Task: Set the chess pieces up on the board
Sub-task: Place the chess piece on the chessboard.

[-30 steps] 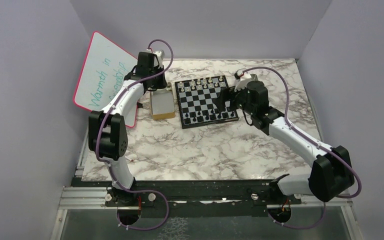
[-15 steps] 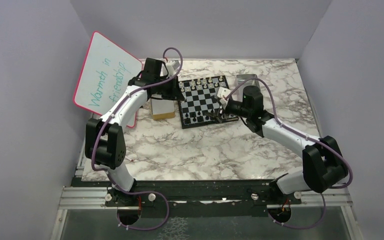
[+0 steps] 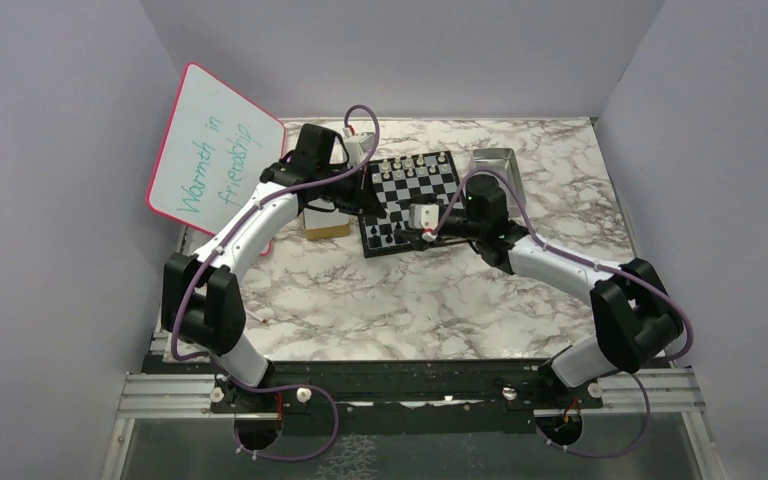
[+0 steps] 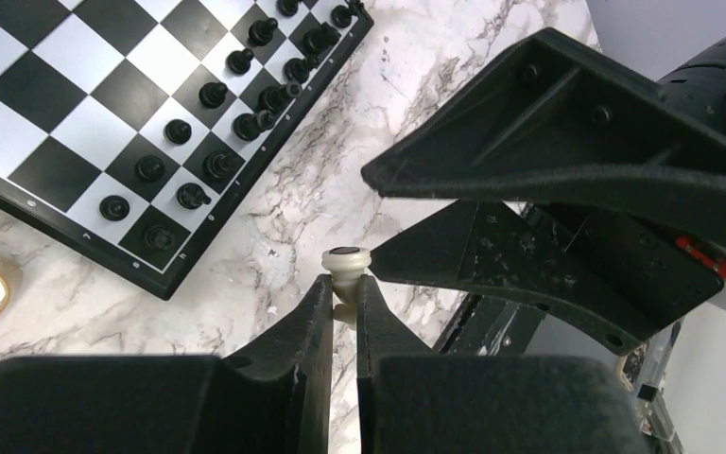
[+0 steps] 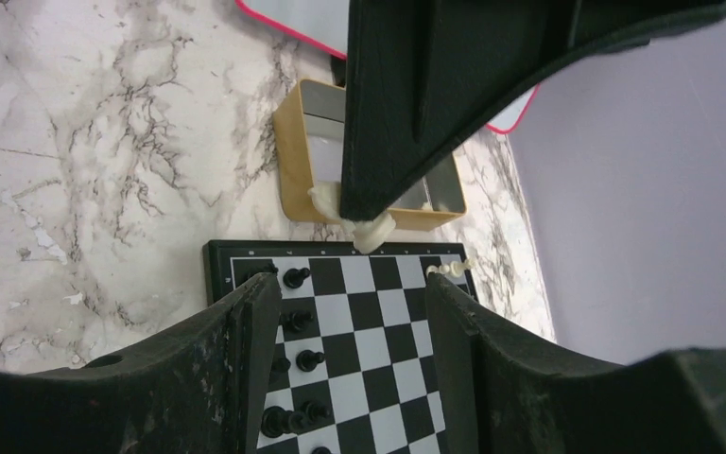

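Note:
The board (image 3: pixel 430 186) lies at the table's back middle, with black pieces (image 3: pixel 400 236) along its near edge and whitish pieces (image 3: pixel 410 163) along its far edge. My left gripper (image 4: pixel 343 284) is shut on a whitish piece (image 4: pixel 345 266) and holds it above the board's (image 4: pixel 47 95) near left part, near the black pieces (image 4: pixel 217 123). My right gripper (image 5: pixel 350 284) is open and empty above the board (image 5: pixel 388 322), close to the left gripper. In the right wrist view the held piece (image 5: pixel 371 233) hangs over the board's edge.
A gold-rimmed tray (image 3: pixel 326 226) sits left of the board and also shows in the right wrist view (image 5: pixel 293 170). A shiny metal tray (image 3: pixel 495 162) stands at the board's right. A pink-rimmed whiteboard (image 3: pixel 215 150) leans at the back left.
My left gripper moved right from above the gold tray to the board's left side. My right gripper swung left from the board's right edge across its near part.

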Tool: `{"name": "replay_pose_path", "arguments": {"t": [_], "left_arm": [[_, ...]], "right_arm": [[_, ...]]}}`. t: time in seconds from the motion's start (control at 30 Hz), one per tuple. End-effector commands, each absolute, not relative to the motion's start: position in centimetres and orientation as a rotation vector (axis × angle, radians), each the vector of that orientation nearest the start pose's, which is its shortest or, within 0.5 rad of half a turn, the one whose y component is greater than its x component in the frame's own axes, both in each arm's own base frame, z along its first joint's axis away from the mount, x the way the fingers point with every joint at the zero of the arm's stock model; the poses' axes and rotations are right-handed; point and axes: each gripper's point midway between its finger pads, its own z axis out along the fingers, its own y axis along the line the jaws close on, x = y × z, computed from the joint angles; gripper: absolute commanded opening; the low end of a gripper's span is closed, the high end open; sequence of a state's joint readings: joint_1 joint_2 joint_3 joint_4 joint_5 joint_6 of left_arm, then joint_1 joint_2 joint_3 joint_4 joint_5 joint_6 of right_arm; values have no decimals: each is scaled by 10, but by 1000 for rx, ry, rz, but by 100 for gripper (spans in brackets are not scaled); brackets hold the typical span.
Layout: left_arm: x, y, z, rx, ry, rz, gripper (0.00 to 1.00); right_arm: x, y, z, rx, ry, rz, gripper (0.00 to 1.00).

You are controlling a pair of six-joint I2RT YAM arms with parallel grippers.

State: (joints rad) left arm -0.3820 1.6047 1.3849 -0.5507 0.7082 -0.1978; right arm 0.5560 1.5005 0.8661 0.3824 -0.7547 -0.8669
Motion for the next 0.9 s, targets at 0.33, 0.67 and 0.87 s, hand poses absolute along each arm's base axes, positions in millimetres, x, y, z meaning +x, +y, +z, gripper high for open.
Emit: {"name": "replay_pose_path", "arguments": {"t": [0.33, 0.67, 0.87], "left_arm": [[297, -266, 214, 663, 2301, -1229, 8], [299, -268, 217, 671, 2300, -1228, 9], [304, -268, 228, 652, 2282, -1215, 27]], "right_arm": [[323, 348, 199, -1626, 804, 382, 47], [319, 351, 185, -1671, 809, 386, 24], [323, 352, 198, -1537, 885, 431, 20]]}}
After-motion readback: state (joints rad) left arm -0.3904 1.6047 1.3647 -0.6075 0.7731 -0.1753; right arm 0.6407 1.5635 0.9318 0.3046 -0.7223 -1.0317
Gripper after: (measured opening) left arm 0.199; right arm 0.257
